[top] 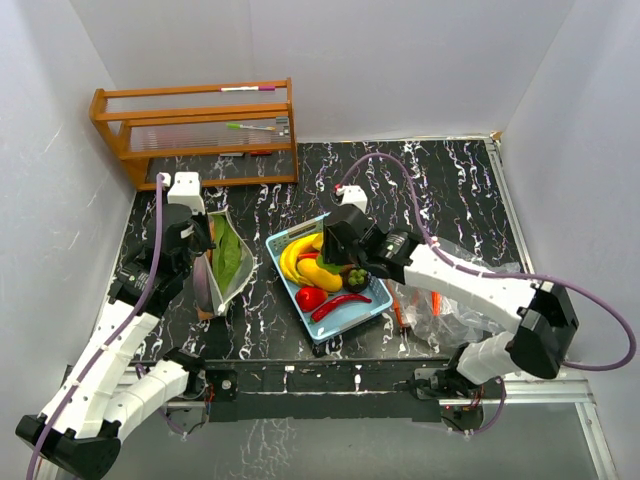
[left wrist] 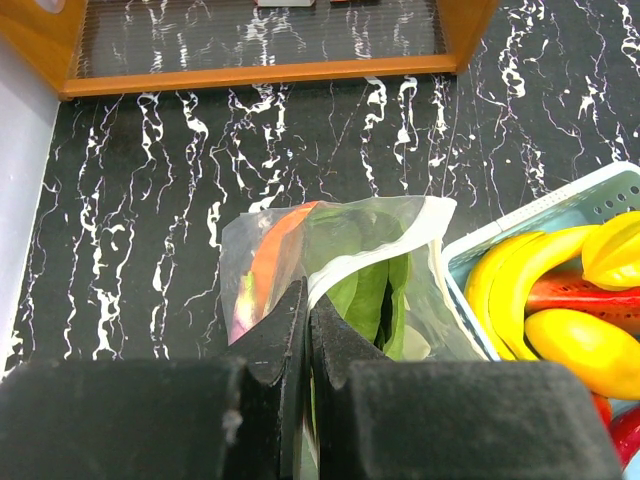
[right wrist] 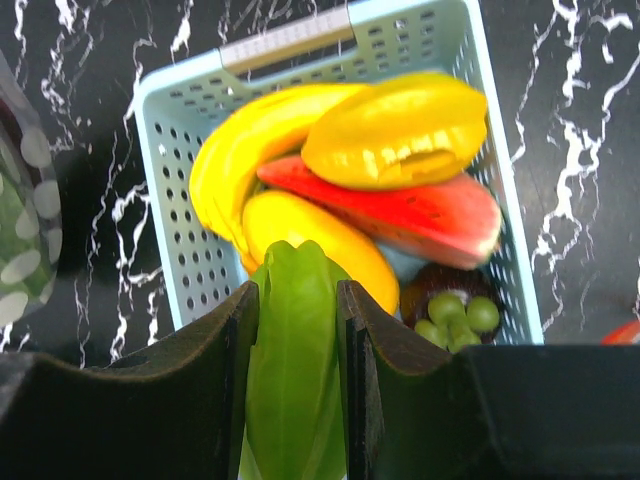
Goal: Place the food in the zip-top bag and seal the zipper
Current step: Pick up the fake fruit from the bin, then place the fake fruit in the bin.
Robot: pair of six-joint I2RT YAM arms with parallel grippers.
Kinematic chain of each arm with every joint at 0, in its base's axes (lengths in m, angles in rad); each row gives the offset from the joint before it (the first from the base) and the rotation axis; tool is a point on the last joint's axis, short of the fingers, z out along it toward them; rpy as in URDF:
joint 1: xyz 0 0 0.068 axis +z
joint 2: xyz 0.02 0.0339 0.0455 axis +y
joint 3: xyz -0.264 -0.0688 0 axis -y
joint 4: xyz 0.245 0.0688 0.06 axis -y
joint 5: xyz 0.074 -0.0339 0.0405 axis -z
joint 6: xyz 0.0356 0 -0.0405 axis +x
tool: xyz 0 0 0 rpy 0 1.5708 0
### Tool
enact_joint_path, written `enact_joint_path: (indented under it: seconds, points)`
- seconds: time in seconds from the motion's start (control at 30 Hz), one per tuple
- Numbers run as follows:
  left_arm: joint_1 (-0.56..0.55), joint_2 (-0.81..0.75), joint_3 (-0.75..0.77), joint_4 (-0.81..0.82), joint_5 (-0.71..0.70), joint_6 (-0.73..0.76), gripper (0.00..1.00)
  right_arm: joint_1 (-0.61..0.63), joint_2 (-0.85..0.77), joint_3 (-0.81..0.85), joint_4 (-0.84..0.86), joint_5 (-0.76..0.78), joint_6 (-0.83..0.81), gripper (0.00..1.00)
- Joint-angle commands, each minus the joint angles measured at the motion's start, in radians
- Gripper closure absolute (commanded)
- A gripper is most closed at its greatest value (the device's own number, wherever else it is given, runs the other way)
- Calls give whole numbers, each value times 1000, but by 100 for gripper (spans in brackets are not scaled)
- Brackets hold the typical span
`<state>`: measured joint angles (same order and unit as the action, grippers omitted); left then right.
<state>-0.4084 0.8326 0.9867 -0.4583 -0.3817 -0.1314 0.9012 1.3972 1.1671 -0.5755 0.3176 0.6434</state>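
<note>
Food in play right now is a glossy green piece [right wrist: 292, 370], pinched by its flanks between the fingers of my right pincer [right wrist: 295, 300], jaws closed on it above the light-blue basket [right wrist: 165, 150]. Just past its tip, at twelve o'clock in the wrist view, lie the mango [right wrist: 320, 235], the bananas [right wrist: 235, 150], the watermelon slice [right wrist: 400, 205] and a yellow star fruit [right wrist: 400, 130], with a dark purple mangosteen at three o'clock. I cannot tell whether my piece hangs free of that pile or rests on it. My left pincer [left wrist: 307, 315] is clenched on the rim of the zip-top bag [left wrist: 420, 225], which lies at nine o'clock from the basket in the overhead view, its mouth partly open, with a green leaf [left wrist: 365, 290] and something orange [left wrist: 275, 250] inside. As I judge it, the smooth, tapered piece could swivel or squirt out of my fingers on the carry toward nine o'clock. If it touches the mango, lifting may drag neighbours over the basket wall. The bag is held at one spot only, so its film can sag. A nudge against the rim might fold the mouth shut or tug it from my left grip. A long piece entering crosswise could lodge across the zipper and spoil the seal.
</note>
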Motion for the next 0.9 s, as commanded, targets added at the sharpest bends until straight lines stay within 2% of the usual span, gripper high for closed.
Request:
enact_joint_path:
  seconds: [0.0,0.2,0.37,0.5,0.7,0.87]
  points:
    - [-3,-22,8,25,0,-5,100,-14,44,28,212,59,-68,66]
    - [-3,-36,3,12,-9,-1,100,-38,93,8,383,33,-88,66]
    - [-3,-41,5,7,-16,7,100,-39,168,27,426,-39,-82,65]
    - [-3,-43,3,11,-14,7,100,-39,211,26,434,-34,-86,60]
    - [-3,-46,0,4,-21,10,100,-39,221,17,412,-29,-97,44]
    - [-3,-46,-3,8,-19,10,100,-39,168,26,387,-21,-99,41]
